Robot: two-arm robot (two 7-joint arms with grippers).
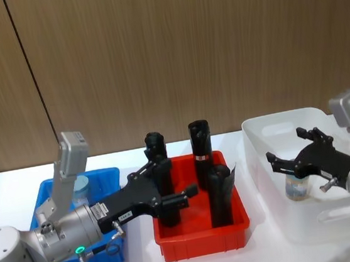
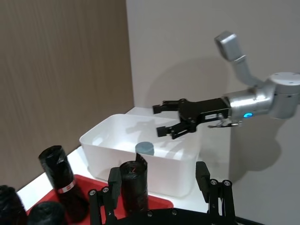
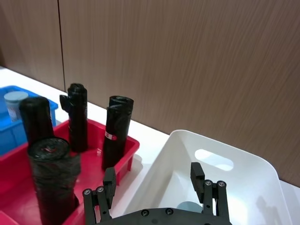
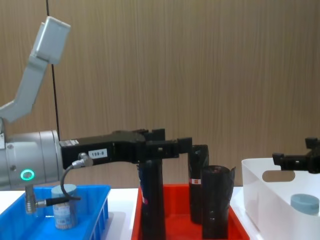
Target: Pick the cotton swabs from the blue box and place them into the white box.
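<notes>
Right gripper is held over the white box, fingers spread wide, nothing gripped. A swab tub is seen upright on the box floor just below it, so the drop of that tub is judged done. The height kept over the rim is judged to be for a clean exit. No other item is seen in the white box.

Left gripper is stretched out from over the blue box, across the red tray, fingers wide open and empty. It is judged to be in transit, not lined up for any grasp. It is level with the tops of the black rolls in the chest view; contact cannot be told.

A second swab tub is seen upright in the blue box, partly hidden behind the left arm's link. The rest of that box's floor is largely covered by the arm. Only black rolls with red labels are held in the red tray, all upright and not part of the task.

One tub is judged placed and one still to move. The rolls could be knocked when the left gripper is pulled back toward the blue box
</notes>
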